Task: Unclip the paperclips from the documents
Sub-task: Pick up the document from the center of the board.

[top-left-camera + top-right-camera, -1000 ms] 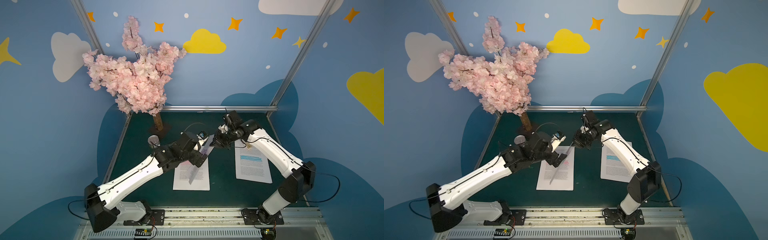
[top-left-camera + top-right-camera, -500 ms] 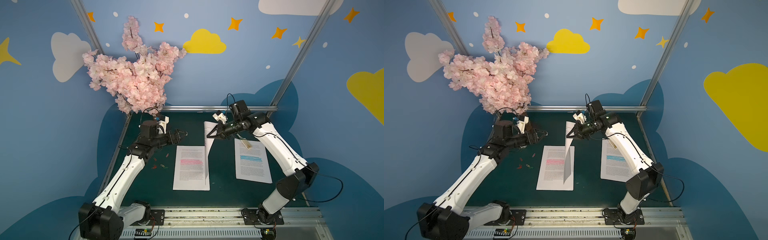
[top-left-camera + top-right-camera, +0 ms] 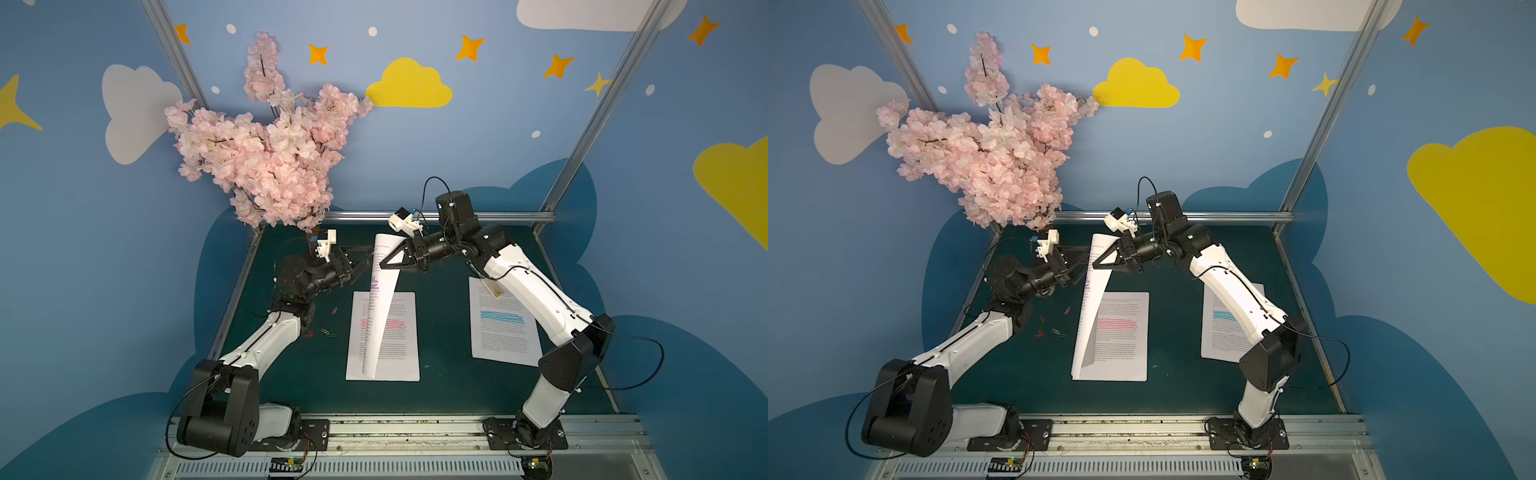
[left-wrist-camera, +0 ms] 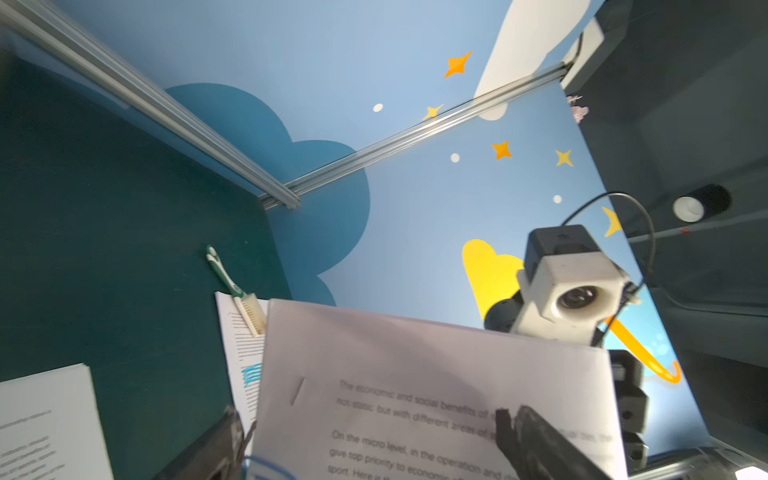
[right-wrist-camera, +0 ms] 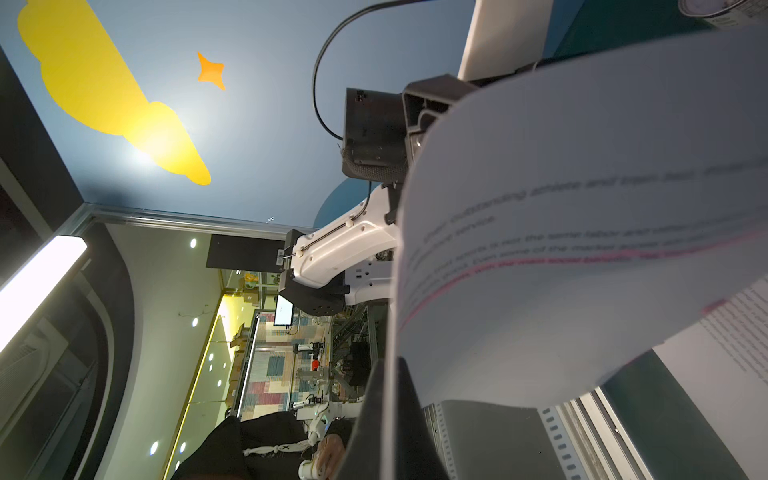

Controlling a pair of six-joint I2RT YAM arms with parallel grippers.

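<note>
One purple-banded page (image 3: 379, 316) is held upright, clamped near its top by the right gripper (image 3: 383, 267), probably so its edge is offered to the left gripper (image 3: 369, 257), spread wide beside it. Loose paperclips (image 3: 328, 331) are left beside the flat pink-banded page (image 3: 401, 353).

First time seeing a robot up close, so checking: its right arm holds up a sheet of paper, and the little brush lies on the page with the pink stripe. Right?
Not quite. The right gripper does hold up a sheet, but the brush lies on the page with the blue stripe, not the pink one, as the left wrist view shows.
</note>
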